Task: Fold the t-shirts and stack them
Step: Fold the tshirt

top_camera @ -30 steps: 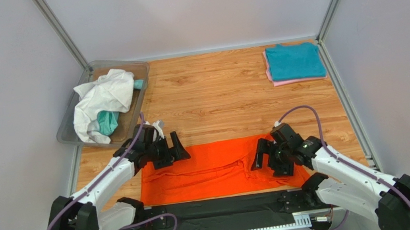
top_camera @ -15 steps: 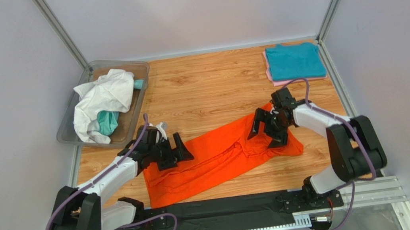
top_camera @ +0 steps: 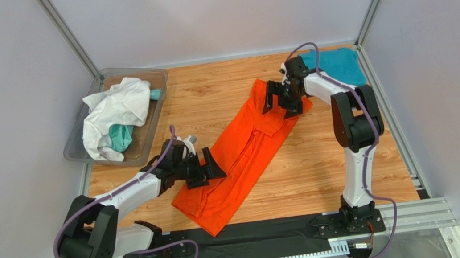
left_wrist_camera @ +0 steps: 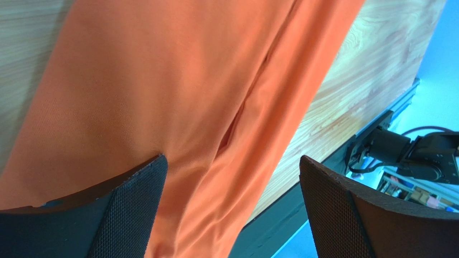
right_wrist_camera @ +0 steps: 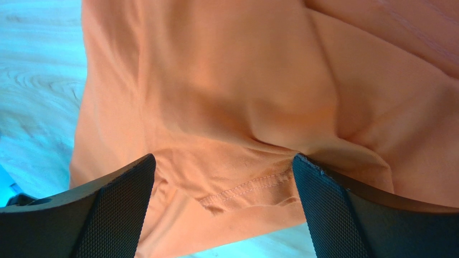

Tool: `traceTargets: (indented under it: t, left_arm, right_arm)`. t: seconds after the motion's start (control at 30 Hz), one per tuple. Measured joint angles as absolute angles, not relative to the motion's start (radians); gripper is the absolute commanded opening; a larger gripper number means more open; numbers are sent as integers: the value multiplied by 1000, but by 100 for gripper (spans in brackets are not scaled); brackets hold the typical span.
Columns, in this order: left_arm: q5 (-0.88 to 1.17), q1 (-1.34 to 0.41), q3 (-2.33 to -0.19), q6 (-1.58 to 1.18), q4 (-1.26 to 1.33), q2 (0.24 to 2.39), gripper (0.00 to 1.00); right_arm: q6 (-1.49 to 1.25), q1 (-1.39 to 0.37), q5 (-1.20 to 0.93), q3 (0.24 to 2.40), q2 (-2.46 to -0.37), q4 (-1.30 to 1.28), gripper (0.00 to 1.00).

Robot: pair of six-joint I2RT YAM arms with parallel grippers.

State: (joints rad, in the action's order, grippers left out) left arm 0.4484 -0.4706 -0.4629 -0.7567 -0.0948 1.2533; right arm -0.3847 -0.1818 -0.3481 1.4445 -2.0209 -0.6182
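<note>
The bright orange t-shirt (top_camera: 243, 154) lies folded into a long strip, running diagonally from the front left to the back right of the wooden table. My left gripper (top_camera: 207, 171) stands open over the strip's near end, jaws wide, with orange cloth (left_wrist_camera: 161, 97) under and between them. My right gripper (top_camera: 278, 103) stands open at the strip's far end, its fingers straddling a hemmed edge of the cloth (right_wrist_camera: 226, 80). A folded teal t-shirt (top_camera: 338, 63) sits at the back right corner, just behind the right wrist. The white t-shirt (top_camera: 115, 111) and another teal one (top_camera: 120, 139) lie crumpled in the bin.
A clear plastic bin (top_camera: 77, 145) stands at the back left. A black mat (top_camera: 254, 233) and metal rail run along the near edge by the arm bases. White walls with metal posts close in three sides.
The right gripper has swept from the near right to the back right, pulling the orange shirt's end along. The shirt turned from lying along the front edge to diagonal. The left gripper shifted slightly.
</note>
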Motion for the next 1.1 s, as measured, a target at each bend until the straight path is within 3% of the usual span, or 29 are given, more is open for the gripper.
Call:
traceTargets:
  t: [0.57, 0.9, 1.1]
  left_arm:
    - [432, -773, -560, -934, 160, 1480, 100]
    - [313, -859, -685, -933, 2, 1475, 100]
    - [268, -865, -702, -902, -130, 1331, 100]
  right_arm:
    - [-280, -247, -413, 2280, -2539, -762, 100]
    - [-278, -245, -437, 2297, -2553, -697, 100]
    - [-257, -259, -355, 2199, -2421, -706, 100]
